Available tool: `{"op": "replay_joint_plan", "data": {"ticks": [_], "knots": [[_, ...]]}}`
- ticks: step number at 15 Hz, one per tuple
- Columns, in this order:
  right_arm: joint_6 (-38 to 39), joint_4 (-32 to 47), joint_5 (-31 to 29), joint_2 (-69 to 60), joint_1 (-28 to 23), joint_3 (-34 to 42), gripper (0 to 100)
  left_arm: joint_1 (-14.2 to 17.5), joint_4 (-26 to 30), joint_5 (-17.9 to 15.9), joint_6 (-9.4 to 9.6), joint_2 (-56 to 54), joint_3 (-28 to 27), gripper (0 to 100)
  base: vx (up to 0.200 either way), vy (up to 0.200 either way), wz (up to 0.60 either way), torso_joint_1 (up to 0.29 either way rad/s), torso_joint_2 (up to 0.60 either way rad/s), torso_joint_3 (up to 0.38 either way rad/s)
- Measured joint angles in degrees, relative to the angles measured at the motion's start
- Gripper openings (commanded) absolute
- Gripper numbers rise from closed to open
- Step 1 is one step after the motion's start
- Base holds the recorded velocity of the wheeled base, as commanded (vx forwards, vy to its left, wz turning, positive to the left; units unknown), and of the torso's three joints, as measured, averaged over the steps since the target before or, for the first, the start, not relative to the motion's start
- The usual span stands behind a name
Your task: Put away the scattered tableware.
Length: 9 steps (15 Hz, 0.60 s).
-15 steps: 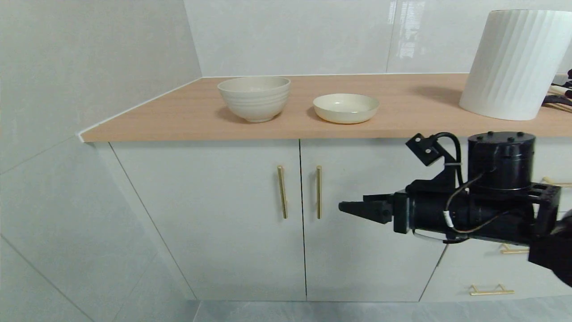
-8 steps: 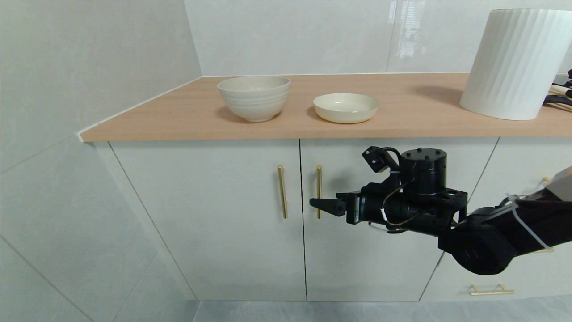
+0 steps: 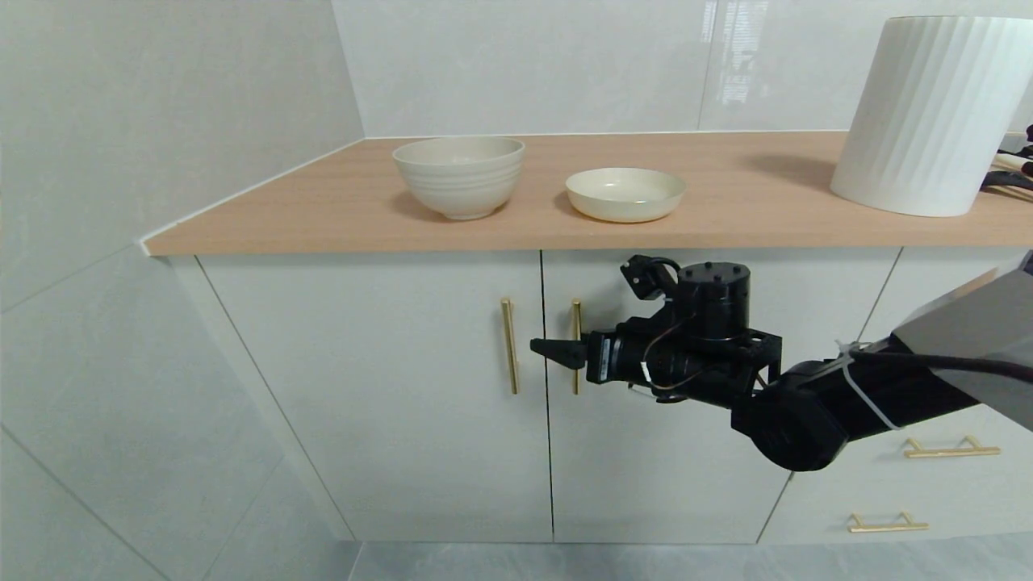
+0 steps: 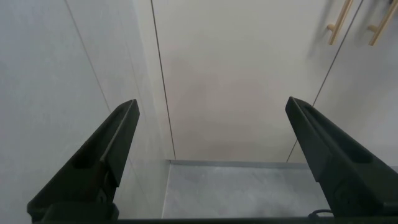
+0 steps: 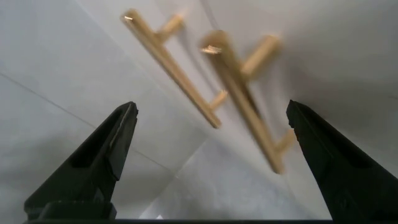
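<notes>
Right gripper is hovering at the cabinet doors, its tips crossing the gold handle of the right-hand door, fingers spread wide and gripping nothing. The bowl and the shallow dish are sitting side by side on the countertop above, well apart from it. Left gripper is hanging wide open too, empty, facing the cabinet's foot.
</notes>
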Motion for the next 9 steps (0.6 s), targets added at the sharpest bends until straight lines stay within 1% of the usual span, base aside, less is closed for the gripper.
{"op": "replay_joint_plan", "data": {"ticks": [6, 8, 9], "knots": [[0.8, -0.1, 0.1, 1.8, 1.9, -1.9, 100, 0.0, 0.0, 0.0, 0.00, 0.0, 0.0, 100, 0.000, 0.000, 0.00, 0.000, 0.00, 0.000], [3.8, -0.2, 0.1, 2.1, 2.6, -1.9, 100, 0.0, 0.0, 0.0, 0.00, 0.0, 0.0, 100, 0.000, 0.000, 0.00, 0.000, 0.00, 0.000], [4.1, -0.1, 0.2, 2.2, 2.8, -2.0, 100, 0.0, 0.0, 0.0, 0.11, 0.0, 0.0, 100, 0.000, 0.000, 0.00, 0.000, 0.00, 0.000]]}}
